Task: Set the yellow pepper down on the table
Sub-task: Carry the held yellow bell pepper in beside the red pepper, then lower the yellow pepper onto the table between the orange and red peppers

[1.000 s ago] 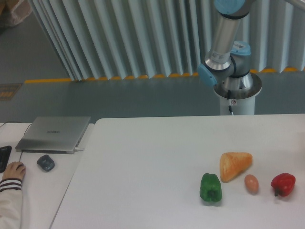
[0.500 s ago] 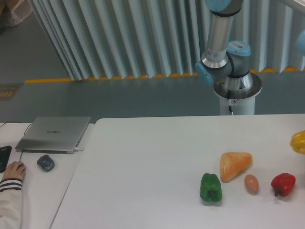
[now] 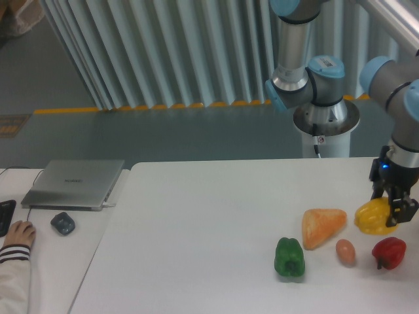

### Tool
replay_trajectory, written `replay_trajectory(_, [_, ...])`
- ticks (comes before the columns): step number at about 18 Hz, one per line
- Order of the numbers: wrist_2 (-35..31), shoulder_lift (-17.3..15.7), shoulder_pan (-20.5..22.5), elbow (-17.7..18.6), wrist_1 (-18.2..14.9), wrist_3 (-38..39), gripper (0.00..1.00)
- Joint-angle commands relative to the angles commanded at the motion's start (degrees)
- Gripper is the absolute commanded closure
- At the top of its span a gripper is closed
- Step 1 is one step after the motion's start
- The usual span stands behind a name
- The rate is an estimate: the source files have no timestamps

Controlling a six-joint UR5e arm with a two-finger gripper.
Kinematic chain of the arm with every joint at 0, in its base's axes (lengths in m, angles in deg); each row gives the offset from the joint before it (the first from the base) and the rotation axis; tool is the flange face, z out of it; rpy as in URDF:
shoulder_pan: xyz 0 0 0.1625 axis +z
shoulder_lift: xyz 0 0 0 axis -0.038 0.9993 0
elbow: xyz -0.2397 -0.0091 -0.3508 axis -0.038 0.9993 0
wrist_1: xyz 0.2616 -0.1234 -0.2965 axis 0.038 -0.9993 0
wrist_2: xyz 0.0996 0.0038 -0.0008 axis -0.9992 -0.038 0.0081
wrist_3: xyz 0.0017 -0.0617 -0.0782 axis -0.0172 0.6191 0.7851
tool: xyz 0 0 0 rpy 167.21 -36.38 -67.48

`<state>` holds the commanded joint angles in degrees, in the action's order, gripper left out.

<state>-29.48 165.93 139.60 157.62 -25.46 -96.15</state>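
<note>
The yellow pepper [image 3: 373,217] is bright and glossy, at the right side of the white table [image 3: 196,235]. My gripper [image 3: 391,208] comes down from above and is shut on the pepper, its dark fingers on either side of it. The pepper hangs well above the tabletop, between the orange wedge-shaped lump [image 3: 322,226] and the red pepper [image 3: 389,252]. It does not touch the surface.
A green pepper [image 3: 289,257] and a small brown egg [image 3: 346,252] lie near the front right. The robot base [image 3: 325,124] stands behind the table. On the adjoining desk to the left are a laptop [image 3: 74,183], a mouse [image 3: 63,223] and a person's hand [image 3: 18,233].
The arm has swung in from the right edge. The yellow pepper moved left with it, from the frame's right border to beside the orange lump.
</note>
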Motion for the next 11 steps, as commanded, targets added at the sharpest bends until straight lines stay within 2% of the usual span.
replay_trajectory(4, [-1.32, 0.09, -0.01, -0.18, 1.16, 0.11, 0.47])
replay_trajectory(5, [-2.54, 0.09, -0.1, -0.26, 3.43, 0.89, 0.47])
replay_trajectory(6, [-7.07, 0.18, -0.44, -0.09, 5.02, 3.08, 0.47])
replay_trajectory(9, [-14.31, 1.67, -3.69, 0.26, 5.3, 4.33, 0.47])
replay_trajectory(11, [-14.15, 2.02, -5.19, 0.53, 5.03, 7.99, 0.47])
